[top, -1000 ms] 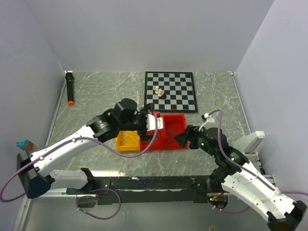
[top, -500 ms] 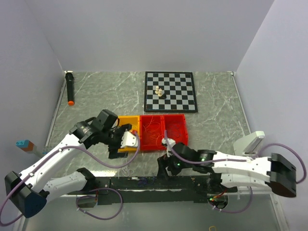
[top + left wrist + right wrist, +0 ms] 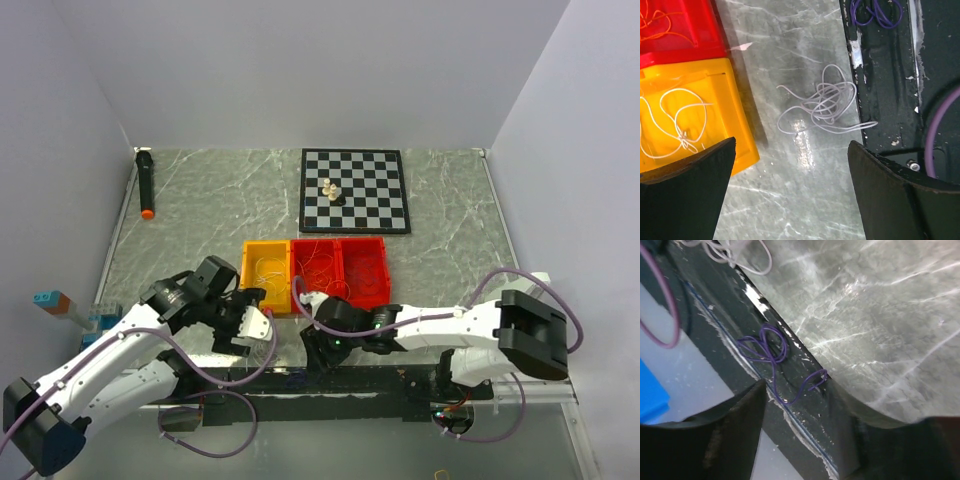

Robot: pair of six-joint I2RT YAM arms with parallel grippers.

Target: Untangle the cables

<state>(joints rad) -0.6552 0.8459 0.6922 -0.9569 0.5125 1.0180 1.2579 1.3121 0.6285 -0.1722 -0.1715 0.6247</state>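
Observation:
A tangle of thin pale cable (image 3: 826, 103) lies on the marble table between the yellow bin (image 3: 735, 130) and the black front rail (image 3: 890, 75). My left gripper (image 3: 792, 200) is open and empty, hovering just short of the tangle; it also shows in the top view (image 3: 250, 326). A purple cable (image 3: 765, 346) lies coiled on the black rail. My right gripper (image 3: 810, 440) is open and empty above the rail beside that purple cable, and it shows in the top view (image 3: 316, 352). The yellow bin holds a white cable (image 3: 680, 125).
Three bins stand in a row mid-table: yellow (image 3: 265, 272), red (image 3: 316, 268) with orange cable in it, and red (image 3: 363, 264). A chessboard (image 3: 370, 195) with a few pieces is behind them. A black marker (image 3: 146, 180) lies far left. Blue blocks (image 3: 45, 298) sit at the left edge.
Both arms drew back from the bins toward the near edge. The left gripper came down beside the pale tangle; the right arm swung left to the front rail.

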